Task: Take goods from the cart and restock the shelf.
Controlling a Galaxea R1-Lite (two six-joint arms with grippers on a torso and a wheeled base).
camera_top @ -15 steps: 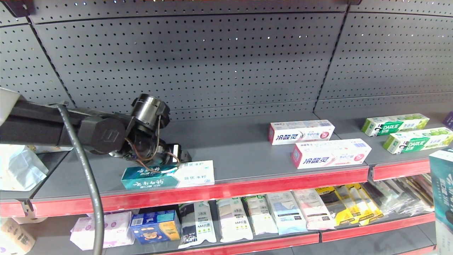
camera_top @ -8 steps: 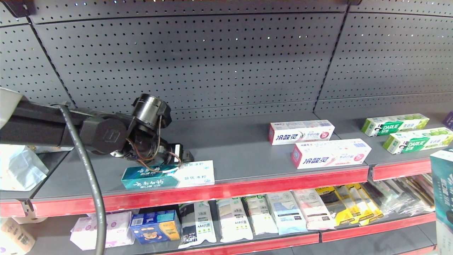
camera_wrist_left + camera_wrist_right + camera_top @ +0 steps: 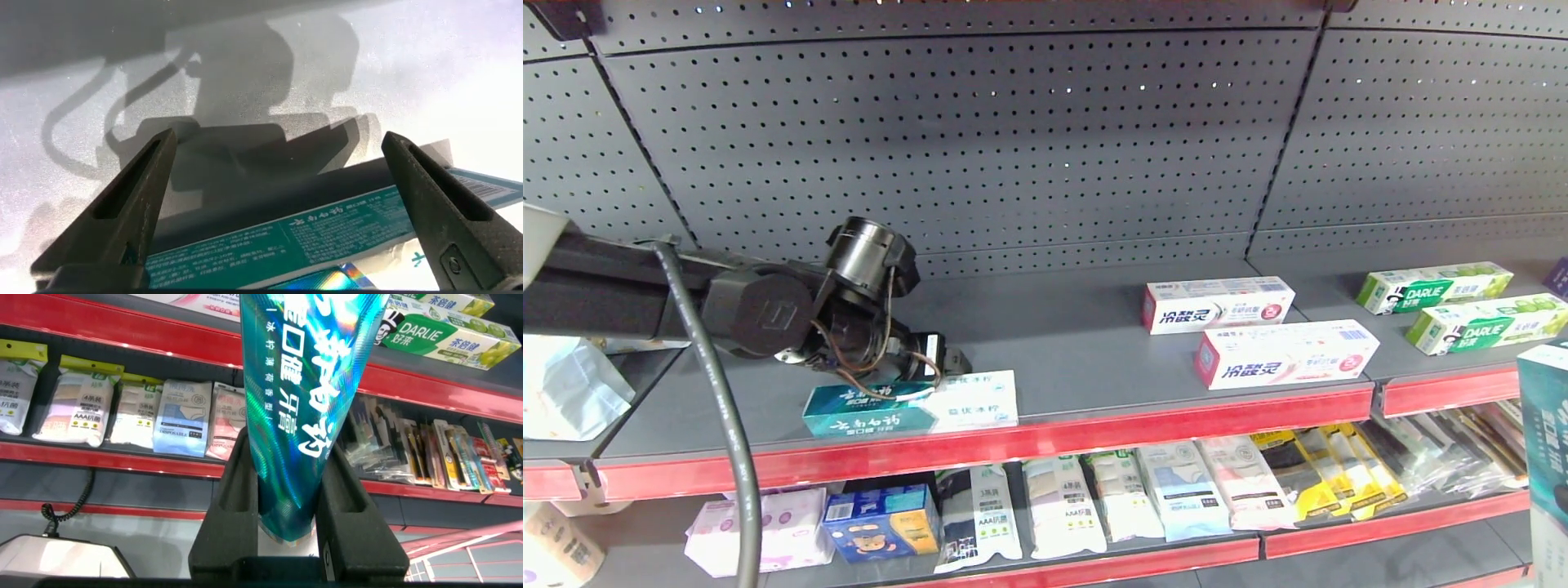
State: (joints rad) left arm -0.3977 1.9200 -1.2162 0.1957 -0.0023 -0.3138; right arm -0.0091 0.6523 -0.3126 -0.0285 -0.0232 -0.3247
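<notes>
The grey shelf [image 3: 1078, 343] with its red front lip carries the work. Its left stretch holds one teal toothpaste box [image 3: 907, 406], lying flat and lengthwise right along the front edge. Toward the right end lie two white-and-pink boxes [image 3: 1286, 353], one behind the other, and farther right two green boxes [image 3: 1433, 286].

The left arm reaches in over the shelf's left end, with the left end effector [image 3: 947, 363] just behind and above the teal toothpaste box. From the wrist, the left end effector [image 3: 278, 139] is released, its fingers [image 3: 122, 208] spread wide. The teal toothpaste box [image 3: 327, 229] rests on the shelf between and below them. Whether a finger touches the carton cannot be told.

The step in hand looks like letting go and clearing away. To do it well, the arm should probably lift straight up first, keeping the fingers spread, and draw back only once the tips are above the carton. The box sits so near the lip that a sideways brush could push it off the front edge or skew it.

By the shelf's right end, the right end effector [image 3: 294, 514] is clenched on the lower end of a second teal box [image 3: 306, 392], held upright. It likely goes in next. The bare space behind or beside the first box looks like the natural spot, laid flat the same way.
</notes>
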